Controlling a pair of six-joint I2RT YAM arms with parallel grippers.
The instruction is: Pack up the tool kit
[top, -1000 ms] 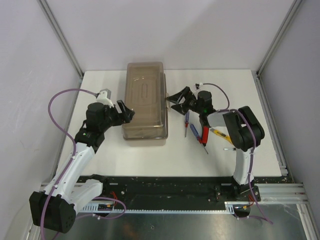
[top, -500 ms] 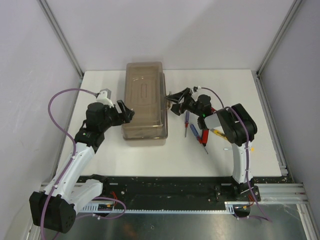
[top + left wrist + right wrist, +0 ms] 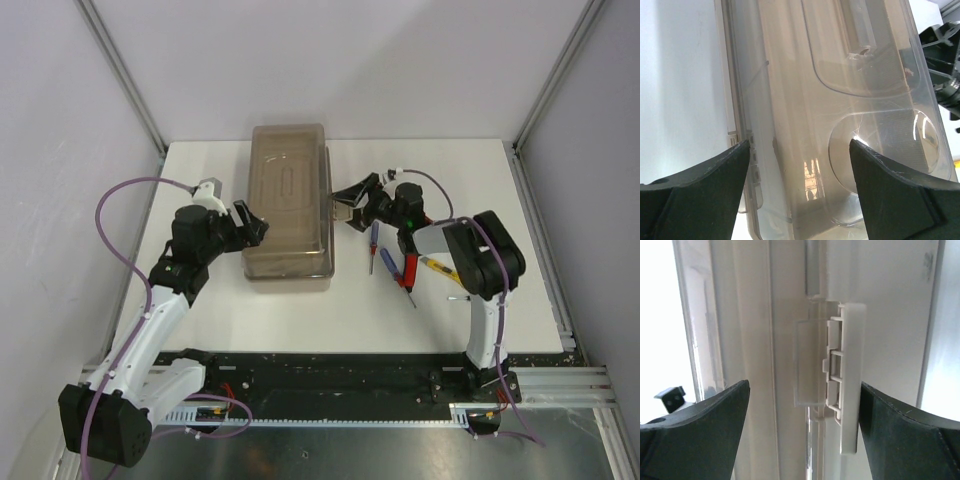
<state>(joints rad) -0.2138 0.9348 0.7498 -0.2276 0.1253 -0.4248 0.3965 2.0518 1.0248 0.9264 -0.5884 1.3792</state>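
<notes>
**Toolbox shut, both arms at its sides, tools lying loose**

I was standing by the rig and this is what I saw. The beige toolbox [image 3: 289, 200] sat toward the far middle of the white surface [image 3: 250, 310]. Its smoky see-through lid [image 3: 850, 75] was down on top.

The left end effector [image 3: 250, 222] was just beside the toolbox's left long side, with its fingers spread wide and nothing between them. In the left wrist view the two dark fingertips framed the lid edge and the beige rim below it. I couldn't tell if either tip touched the plastic.

The right end effector [image 3: 352, 200] was on the opposite long side of the toolbox, also spread open and also empty. Its wrist camera looked straight at the beige ribbed latch [image 3: 845, 375], which sat in the gap between the fingers. The latch was nearer the finger on the right of that view. I honestly couldn't say whether there was any contact.

The hand tools lay in a loose bunch on the surface, off the toolbox's right side and out past the right end effector:
- a small screwdriver [image 3: 373, 240] closest to the toolbox
- a blue-handled one [image 3: 388, 262] just beyond it
- a red-handled one [image 3: 410, 268] next
- a yellow-handled one [image 3: 438, 266] farthest out, partly under the right arm

None of them were inside the toolbox as far as I could see through the lid.
</notes>
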